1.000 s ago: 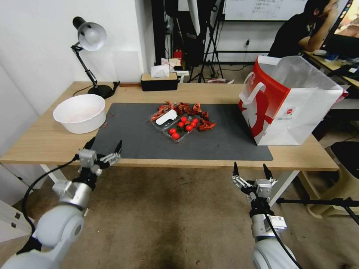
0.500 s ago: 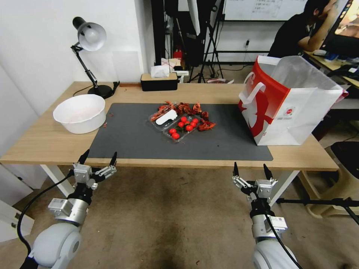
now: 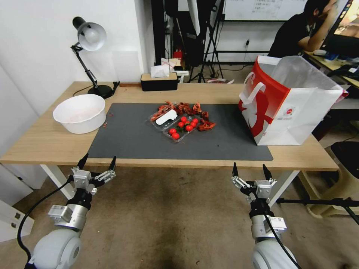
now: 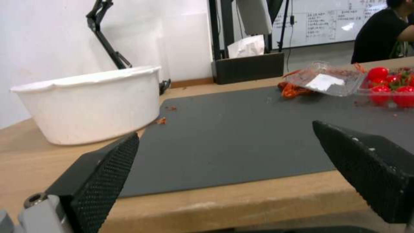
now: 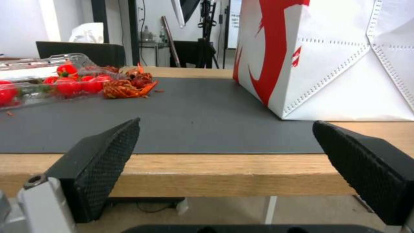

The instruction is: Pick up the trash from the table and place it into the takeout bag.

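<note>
Since a second ago, the left gripper (image 3: 96, 163) has been lowered but is still above the table's (image 3: 45, 144) height; both grippers (image 3: 248, 170) are spread, empty. Trash (image 3: 182, 120) at mat centre should be approached from above, bag (image 3: 288, 101) right.

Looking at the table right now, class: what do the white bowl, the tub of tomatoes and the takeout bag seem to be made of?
White bowl: probably paper or thin plastic, matte, slightly wavy rim.
Tub: clear glossy plastic; the tomatoes show through.
Takeout bag: stiff creased sheet with stitched seams, likely paper or nonwoven.
</note>
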Available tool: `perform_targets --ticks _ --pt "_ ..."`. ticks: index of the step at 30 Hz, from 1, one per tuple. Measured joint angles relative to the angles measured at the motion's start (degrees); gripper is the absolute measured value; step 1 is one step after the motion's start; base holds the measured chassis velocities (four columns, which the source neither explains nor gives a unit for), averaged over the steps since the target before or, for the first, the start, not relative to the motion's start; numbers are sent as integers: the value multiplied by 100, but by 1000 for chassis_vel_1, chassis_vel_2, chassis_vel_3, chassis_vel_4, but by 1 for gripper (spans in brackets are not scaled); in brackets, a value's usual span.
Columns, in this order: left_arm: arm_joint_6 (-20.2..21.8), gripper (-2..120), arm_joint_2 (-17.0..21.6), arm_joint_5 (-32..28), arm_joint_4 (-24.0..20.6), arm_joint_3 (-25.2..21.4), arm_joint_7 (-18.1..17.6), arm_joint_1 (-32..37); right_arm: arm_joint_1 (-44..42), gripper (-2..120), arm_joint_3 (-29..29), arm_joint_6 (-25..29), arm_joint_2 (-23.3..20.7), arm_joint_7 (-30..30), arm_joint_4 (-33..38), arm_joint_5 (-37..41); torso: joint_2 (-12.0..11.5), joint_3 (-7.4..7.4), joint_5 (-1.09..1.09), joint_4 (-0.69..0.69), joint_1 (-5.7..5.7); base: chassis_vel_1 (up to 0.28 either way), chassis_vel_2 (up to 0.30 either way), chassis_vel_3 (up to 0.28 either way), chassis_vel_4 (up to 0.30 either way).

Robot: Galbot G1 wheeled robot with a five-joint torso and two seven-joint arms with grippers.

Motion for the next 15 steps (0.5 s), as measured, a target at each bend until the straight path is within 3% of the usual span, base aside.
perform_targets --ticks 15 --pt "-141 100 -82 71 158 24 16 39 -1 100 -6 43 -26 -30 -44 -1 0 0 0 0 0 0 0 0 0"
